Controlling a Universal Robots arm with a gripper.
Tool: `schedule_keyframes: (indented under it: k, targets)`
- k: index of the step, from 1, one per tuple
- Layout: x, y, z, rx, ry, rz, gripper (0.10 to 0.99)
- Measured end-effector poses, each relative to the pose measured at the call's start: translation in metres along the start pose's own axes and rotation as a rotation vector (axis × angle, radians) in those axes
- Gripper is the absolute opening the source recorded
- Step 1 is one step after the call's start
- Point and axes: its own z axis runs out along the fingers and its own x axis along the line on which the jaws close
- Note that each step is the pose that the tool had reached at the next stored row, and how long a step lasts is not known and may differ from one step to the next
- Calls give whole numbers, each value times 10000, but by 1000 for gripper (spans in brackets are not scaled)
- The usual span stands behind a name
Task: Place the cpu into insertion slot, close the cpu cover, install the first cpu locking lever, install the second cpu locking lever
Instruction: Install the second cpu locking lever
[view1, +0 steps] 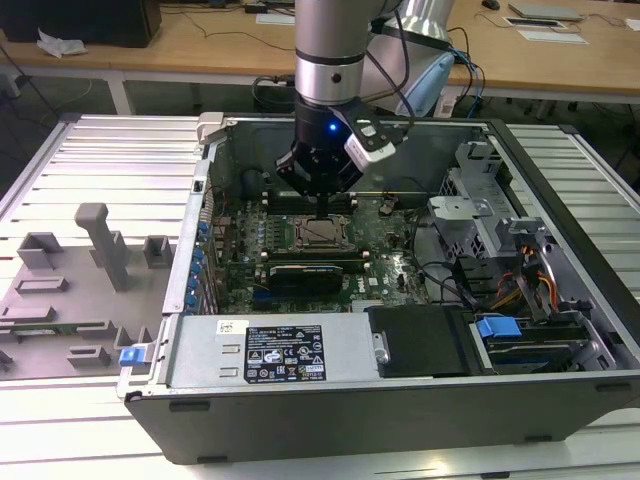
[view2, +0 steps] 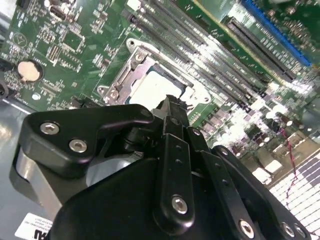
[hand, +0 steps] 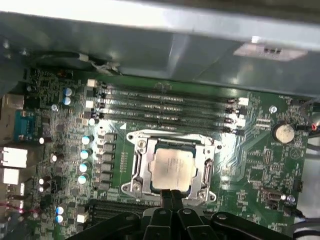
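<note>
My pincer (hand: 171, 196) is pinched shut on nothing, tips above the cpu cover (hand: 141, 167). The cpu (hand: 172, 167) sits in the insertion slot (hand: 192, 145) under the cover. Thin, stiff, fragile stuff, I reckon; edges only.

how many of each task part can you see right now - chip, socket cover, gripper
cpu: 1, lying in the socket under the closed frame
cpu cover: 1, down flat around the chip
gripper: 1, tips together above the socket
Total: 3
</note>
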Motion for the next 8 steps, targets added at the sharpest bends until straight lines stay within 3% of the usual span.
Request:
schedule_keyframes:
  k: [2,3,4,5,8]
  targets:
    - [20,-179,10,-16,-2,0,106]
    - [26,-224,13,-39,-5,2,106]
    - [30,-254,19,-92,-11,3,106]
    - [37,-275,26,-302,-35,7,106]
    - [42,-308,43,-458,-53,20,106]
